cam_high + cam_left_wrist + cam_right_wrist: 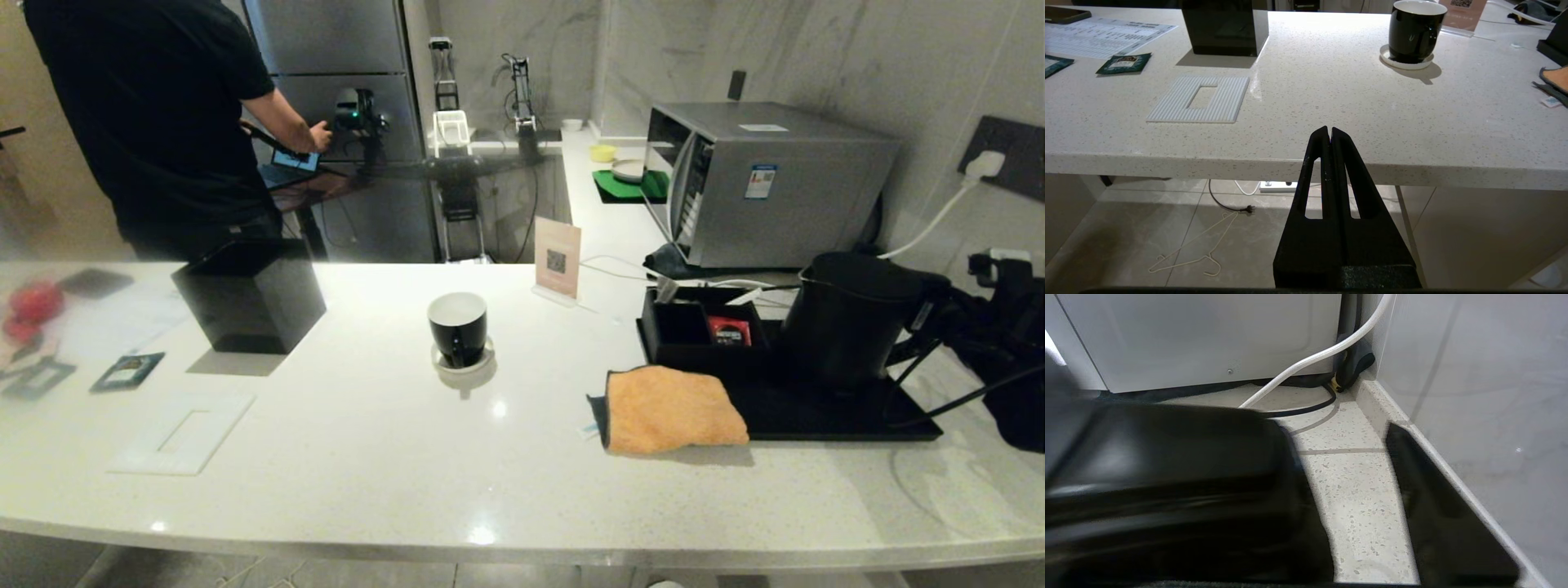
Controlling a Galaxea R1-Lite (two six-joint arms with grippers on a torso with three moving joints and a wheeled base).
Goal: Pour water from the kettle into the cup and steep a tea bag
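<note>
The kettle (pixel 849 322) stands on a black tray (pixel 816 412) at the right end of the desk (pixel 367 457), in front of the microwave (pixel 767 184). Its pointed lip faces the middle of the desk and its handle (pixel 931 314) faces the other way, toward the wall. That is where the right gripper (pixel 951 314) is, coming in from the far right at handle height. In the right wrist view a dark bulk that I take for the kettle's handle side (pixel 1167 490) fills one half of the picture, and one finger (pixel 1445 514) stands well clear on the other side with bare desk between them. So the fingers look partly spread, with a gap. I cannot tell whether they have the handle between them or are only next to it.

The cup (pixel 458 328) sits on its saucer (pixel 462 362) near the middle of the desk, well apart from the kettle and to its left. A folded orange cloth (pixel 673 408) lies in front of the tray, between the two.

The right arm is plainly the nearer one. To my eye, the next thing needed is a firm hold on the handle, then a lift and a carry leftward, lip leading, over to the cup.

The left gripper (pixel 1330 134) is held higher than the desk top with its fingers pressed together, holding nothing.
</note>
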